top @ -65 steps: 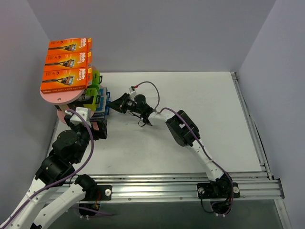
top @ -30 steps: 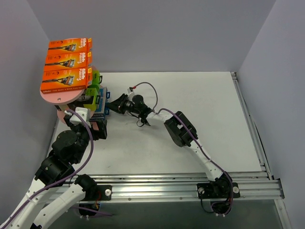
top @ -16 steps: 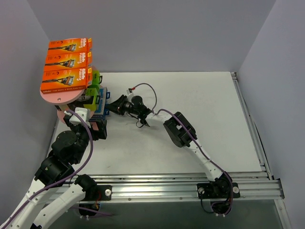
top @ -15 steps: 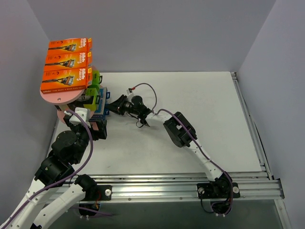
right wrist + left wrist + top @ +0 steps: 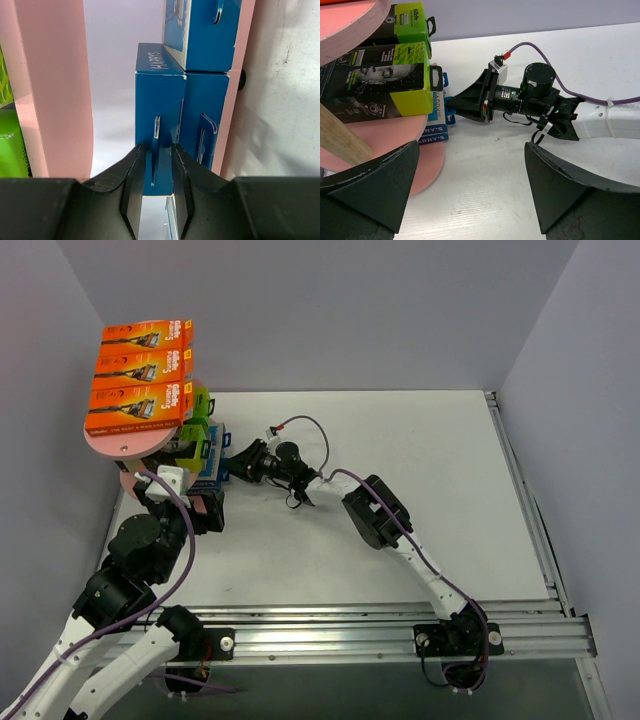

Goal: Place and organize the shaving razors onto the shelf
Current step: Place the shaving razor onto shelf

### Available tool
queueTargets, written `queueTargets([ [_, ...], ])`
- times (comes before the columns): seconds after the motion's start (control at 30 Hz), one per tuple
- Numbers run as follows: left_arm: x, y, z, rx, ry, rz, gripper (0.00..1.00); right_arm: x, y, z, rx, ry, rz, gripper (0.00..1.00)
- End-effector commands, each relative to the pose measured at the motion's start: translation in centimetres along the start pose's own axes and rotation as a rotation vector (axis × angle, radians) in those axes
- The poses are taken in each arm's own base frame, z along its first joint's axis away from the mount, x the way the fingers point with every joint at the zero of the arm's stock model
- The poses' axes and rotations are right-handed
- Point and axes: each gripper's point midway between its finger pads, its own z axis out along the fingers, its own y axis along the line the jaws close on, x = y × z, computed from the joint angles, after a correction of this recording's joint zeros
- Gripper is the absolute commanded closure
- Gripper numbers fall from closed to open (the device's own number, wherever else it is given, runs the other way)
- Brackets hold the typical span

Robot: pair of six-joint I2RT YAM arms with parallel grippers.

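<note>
Top view: shelf (image 5: pixel 120 448) carrying orange packs (image 5: pixel 140 380) on top; right pincer (image 5: pixel 232 462) reaching in low on the shelf, contact there hidden. Left wrist: left pincer (image 5: pixel 470 170) hanging wide apart beside the shelf, holding nothing. Right wrist: jaws standing narrowly apart, straddling blue pack's (image 5: pixel 160 100) hang tab (image 5: pixel 155 145); a skewed retreat risks snagging it and dragging the pack off the shelf.

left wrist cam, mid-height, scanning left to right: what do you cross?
In order: front black-and-lime razor pack → blue razor packs → right gripper → black wrist motor → right arm's white link. The pink shelf boards overlap the packs, so they are left out.
</note>
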Motion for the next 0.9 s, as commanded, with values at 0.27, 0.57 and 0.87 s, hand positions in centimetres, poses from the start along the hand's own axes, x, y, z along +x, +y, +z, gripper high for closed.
queueTargets([
  [0.27,-1.5,-0.2,-0.1,0.007,-0.049,-0.030,0.05,0.1,3.5,-0.6,-0.096,0.011,-0.048,0.72],
  [0.57,-1.4,-0.3,0.1,0.008,-0.042,-0.022,0.05,-0.7,5.0,-2.9,-0.128,-0.009,-0.061,0.70],
  [0.87,-1.2,0.0,0.3,-0.008,-0.037,-0.013,0.04,-2.0,6.2,-5.6,-0.166,-0.034,-0.075,0.63],
])
